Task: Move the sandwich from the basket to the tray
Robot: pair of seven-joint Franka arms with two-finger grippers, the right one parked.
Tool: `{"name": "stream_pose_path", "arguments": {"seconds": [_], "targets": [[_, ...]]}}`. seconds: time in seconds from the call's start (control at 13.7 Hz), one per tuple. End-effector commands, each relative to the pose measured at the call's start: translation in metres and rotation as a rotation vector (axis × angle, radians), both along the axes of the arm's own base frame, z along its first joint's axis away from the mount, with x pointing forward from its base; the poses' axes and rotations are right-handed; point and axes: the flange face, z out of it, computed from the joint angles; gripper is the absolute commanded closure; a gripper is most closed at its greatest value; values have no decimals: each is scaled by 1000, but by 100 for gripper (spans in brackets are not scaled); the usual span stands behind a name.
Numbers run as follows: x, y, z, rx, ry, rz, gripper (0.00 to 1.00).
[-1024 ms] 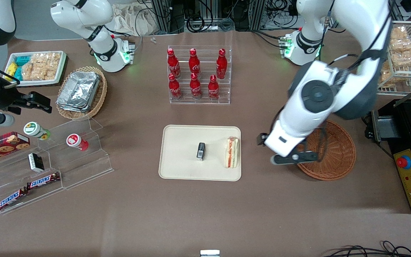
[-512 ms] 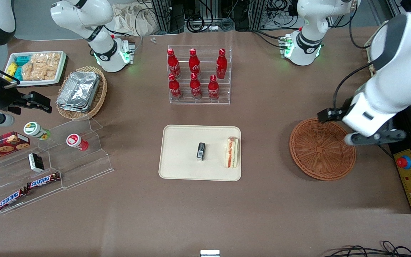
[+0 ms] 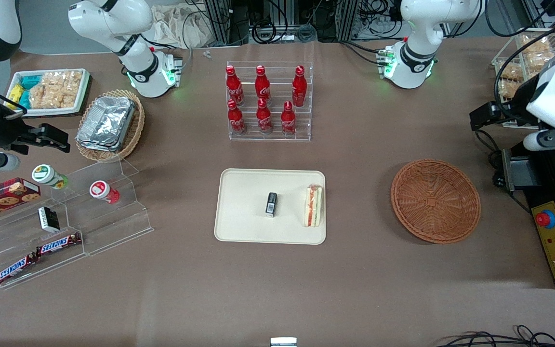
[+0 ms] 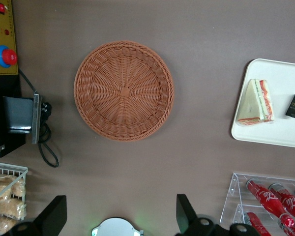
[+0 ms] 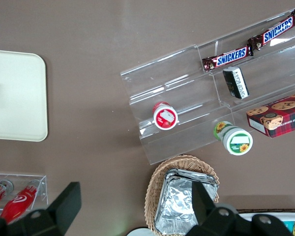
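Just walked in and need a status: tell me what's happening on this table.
The pale triangular sandwich already lies on the cream rectangular tray, beside a small black packet. The round reddish-brown wicker basket holds nothing. The left arm's pincer is open, holds nothing, and has pulled away over the last few seconds from above the basket to the working arm's end of the table, above a black appliance.
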Motion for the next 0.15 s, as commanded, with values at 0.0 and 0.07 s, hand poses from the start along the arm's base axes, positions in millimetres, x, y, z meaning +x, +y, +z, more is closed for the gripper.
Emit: {"name": "stream_pose_path", "arguments": {"seconds": [0.0,0.07], "targets": [[-7,3,8,-8,3,-21,0],[-7,3,8,-9,3,-38,0]]}}
